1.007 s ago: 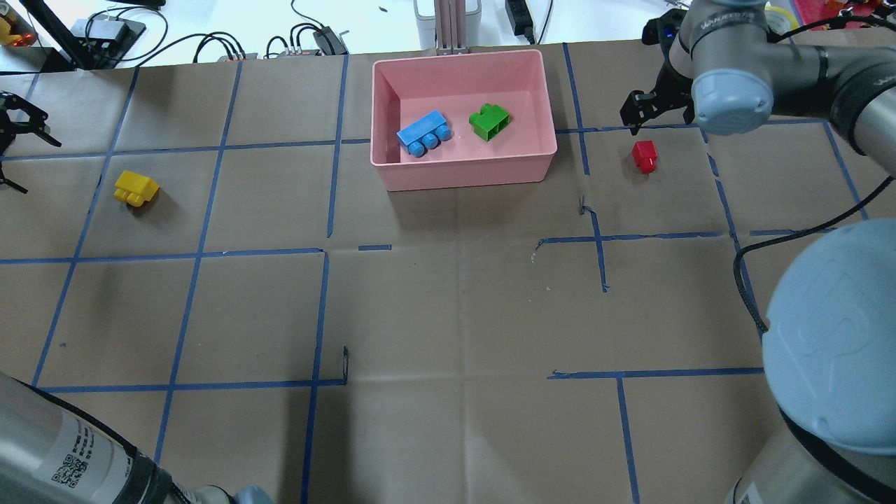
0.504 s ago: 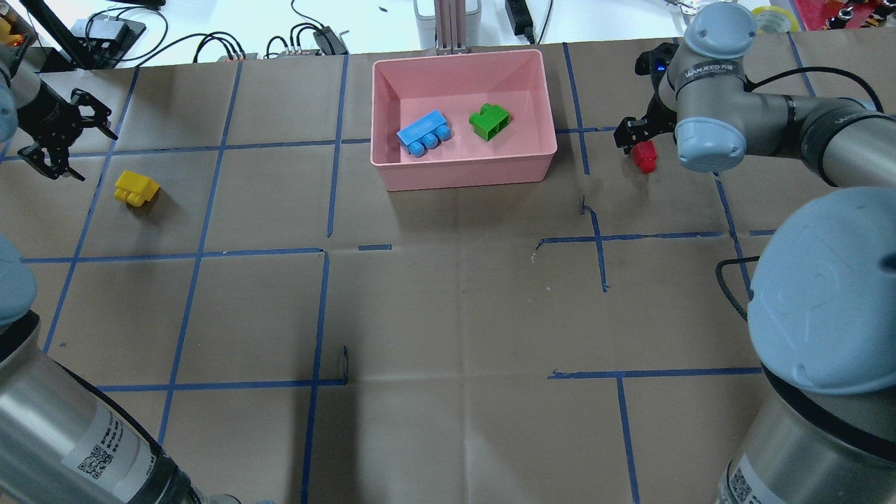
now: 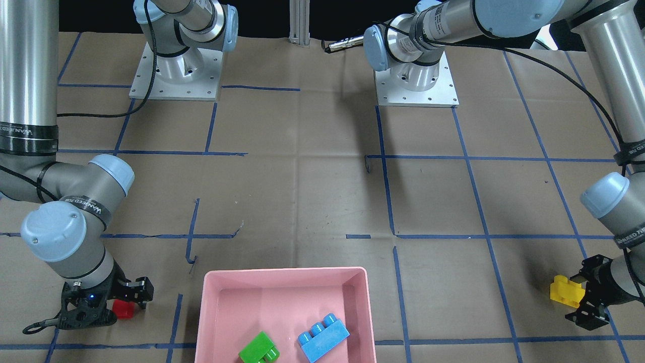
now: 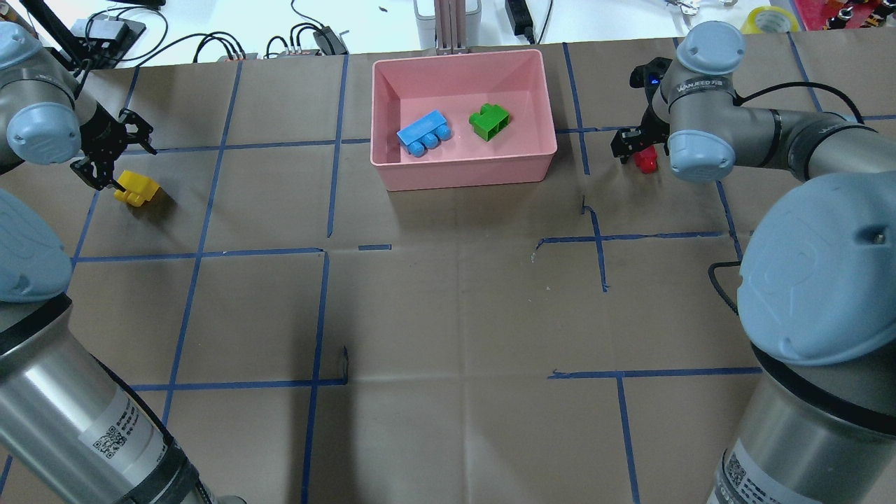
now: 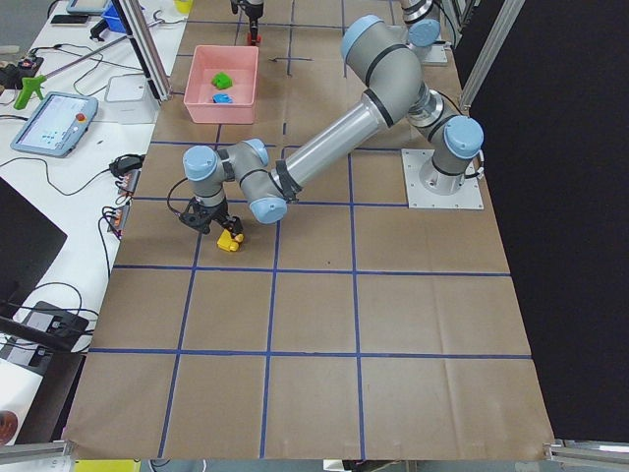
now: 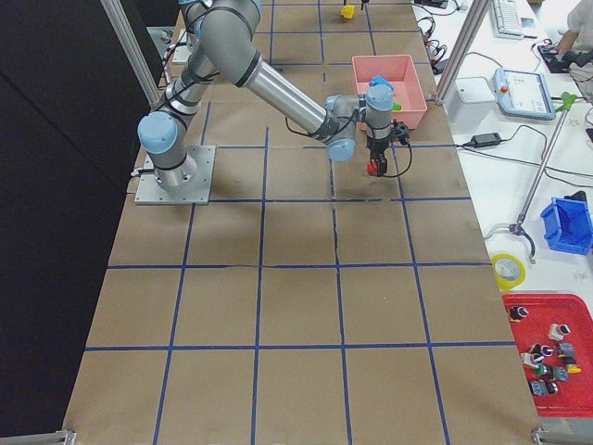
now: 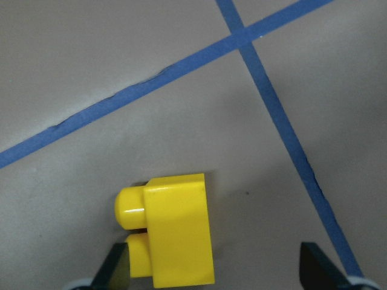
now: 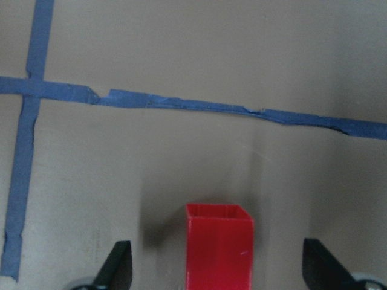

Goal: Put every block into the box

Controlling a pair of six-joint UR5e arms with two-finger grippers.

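Here, setting: a table (image 4: 455, 294) covered in brown paper, marked into squares by blue tape (image 4: 318, 308).
Left arm: the left gripper (image 7: 221, 272) is low over the paper with its jaws open. The yellow two-stud brick (image 7: 178, 232) lies between its fingers, just beside one finger and well apart from the other.
Yellow brick, position: on the table far to the robot's left, well apart from the pink box (image 4: 465, 171) (in the wrist view it lies on its side).
Right arm: the right gripper (image 8: 217, 269) is also down at the table with its jaws open, its fingers set on either side of the red one-stud brick (image 8: 219, 244), with a gap on each side.
Red brick, position: on the table on the robot's right, near the box's short wall but outside it, close to a tape line.
Box, contents: the blue three-stud brick (image 4: 423, 131) and the green two-stud brick (image 4: 490, 121) lie on the box floor, side by side and not touching (the blue one nearer the robot's left).
Box, position: at the far edge of the table, about midway between the two arms.
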